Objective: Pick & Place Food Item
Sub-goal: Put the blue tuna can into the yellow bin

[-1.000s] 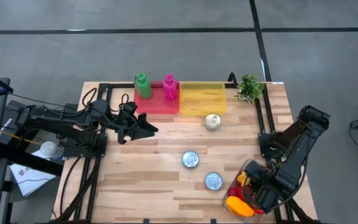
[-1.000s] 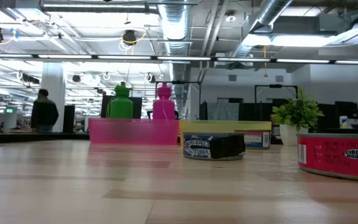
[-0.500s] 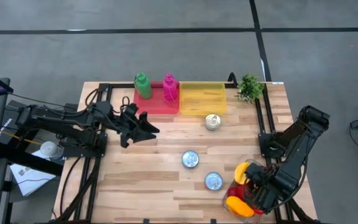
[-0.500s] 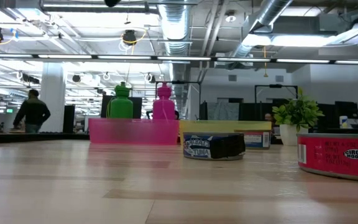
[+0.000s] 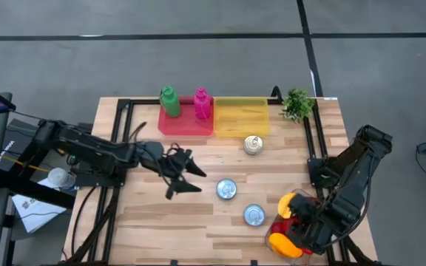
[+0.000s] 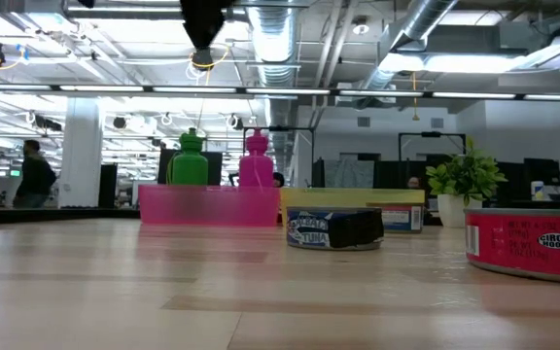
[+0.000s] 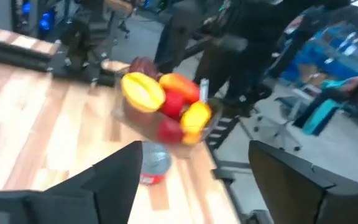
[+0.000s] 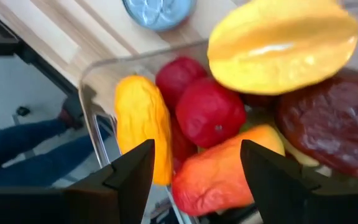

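A clear bowl (image 5: pixel 276 222) of fruit stands at the table's near right corner, holding a yellow star-shaped fruit (image 8: pixel 281 43), red fruits (image 8: pixel 210 112), a yellow-orange one (image 8: pixel 138 124) and a dark brown one (image 8: pixel 328 118). My right gripper (image 8: pixel 194 165) hangs open just above this fruit, one finger to each side, touching nothing that I can see. My left gripper (image 5: pixel 196 179) is open over the middle of the table, left of a tin (image 5: pixel 227 189). In its wrist view the left gripper (image 7: pixel 197 186) faces the bowl (image 7: pixel 166 109).
Three tins stand on the wood: one (image 5: pixel 254 145) near the yellow tray (image 5: pixel 240 116), one mid-table, one (image 5: pixel 254 215) beside the bowl. A pink tray (image 5: pixel 186 122) holds a green bottle (image 5: pixel 169 101) and a pink bottle (image 5: pixel 202 103). A small plant (image 5: pixel 296 103) is at the far right corner.
My left gripper has travelled toward the table's right and near edge, from beside the pink tray to the middle next to a tin, staying open. My right arm has shifted slightly over the bowl, uncovering the yellow fruit at the bowl's far side.
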